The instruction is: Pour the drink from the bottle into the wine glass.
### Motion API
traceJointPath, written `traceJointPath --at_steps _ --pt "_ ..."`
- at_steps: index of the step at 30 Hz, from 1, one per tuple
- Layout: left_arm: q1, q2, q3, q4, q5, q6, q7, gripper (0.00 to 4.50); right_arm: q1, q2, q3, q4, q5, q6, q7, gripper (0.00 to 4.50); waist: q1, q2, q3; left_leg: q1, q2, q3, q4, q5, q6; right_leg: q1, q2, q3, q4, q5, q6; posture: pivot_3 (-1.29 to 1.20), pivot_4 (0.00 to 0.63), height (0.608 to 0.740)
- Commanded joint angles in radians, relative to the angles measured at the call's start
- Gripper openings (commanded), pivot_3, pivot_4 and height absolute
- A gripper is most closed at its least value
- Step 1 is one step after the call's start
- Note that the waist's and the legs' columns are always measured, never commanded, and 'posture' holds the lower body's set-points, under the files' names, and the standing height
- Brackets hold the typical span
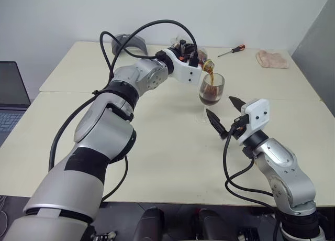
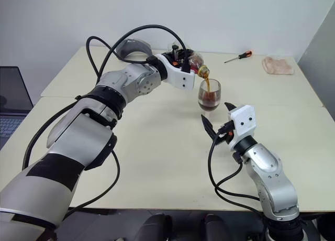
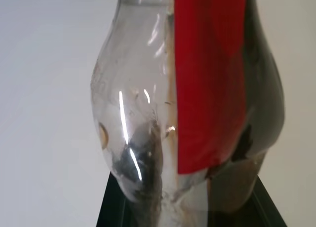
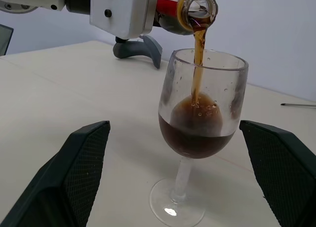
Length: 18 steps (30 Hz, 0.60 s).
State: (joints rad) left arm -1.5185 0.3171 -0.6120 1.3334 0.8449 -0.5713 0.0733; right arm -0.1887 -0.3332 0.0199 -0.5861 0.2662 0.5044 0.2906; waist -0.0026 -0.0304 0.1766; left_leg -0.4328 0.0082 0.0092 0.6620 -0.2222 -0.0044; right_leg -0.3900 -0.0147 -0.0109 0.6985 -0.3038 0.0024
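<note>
table (image 1: 157, 146): pale cream top against a plain white wall, pretty bare apart from the odd bits listed last
drink (image 4: 195, 133): thin brown stream dropping from the bottle mouth, glass bowl roughly a third full I'd say
bottle (image 4: 190, 10): tipped over, long axis near level, mouth right above the glass rim
glass (image 1: 211, 91): upright mid-table, foot flat on the top
left claw (image 1: 191, 60): clamped on the bottle, holding it over the glass from the left
right claw (image 1: 224, 114): fingers wide apart, empty, just near side of the glass, one finger either side of it but not touching
what matters next: mouth has to stay over the bowl; left arm does the work
other stuff: screwdriver (image 1: 232, 51) and cloth (image 1: 272, 59) far right, laptop (image 1: 11, 97) at the left edge
</note>
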Motion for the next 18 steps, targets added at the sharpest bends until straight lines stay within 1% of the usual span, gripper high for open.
traceJointPath --at_steps 1,15,18 --pt "-0.047 0.011 0.006 -0.009 -0.008 0.006 0.017 0.79 -0.013 0.002 -0.012 -0.044 0.008 -0.007 0.002 4.5 0.0 0.0 0.0 0.0 0.0 0.0 0.0 0.0 0.0 0.0 0.0 0.0 0.0 0.0 0.0 0.0 0.15 0.74" --pt "-0.046 0.007 0.008 -0.011 -0.012 0.001 0.013 0.79 -0.006 0.005 -0.009 -0.054 0.009 -0.001 0.004 4.5 0.0 0.0 0.0 0.0 0.0 0.0 0.0 0.0 -0.001 0.0 0.0 0.0 0.0 0.0 0.0 0.0 0.15 0.74" --pt "-0.04 0.001 0.031 -0.011 -0.039 -0.006 -0.002 0.79 -0.009 0.002 -0.009 -0.052 0.006 -0.001 0.006 4.5 0.0 0.0 0.0 0.0 0.0 0.0 0.0 0.001 -0.001 0.0 0.0 0.0 0.0 0.0 0.0 0.0 0.15 0.74"
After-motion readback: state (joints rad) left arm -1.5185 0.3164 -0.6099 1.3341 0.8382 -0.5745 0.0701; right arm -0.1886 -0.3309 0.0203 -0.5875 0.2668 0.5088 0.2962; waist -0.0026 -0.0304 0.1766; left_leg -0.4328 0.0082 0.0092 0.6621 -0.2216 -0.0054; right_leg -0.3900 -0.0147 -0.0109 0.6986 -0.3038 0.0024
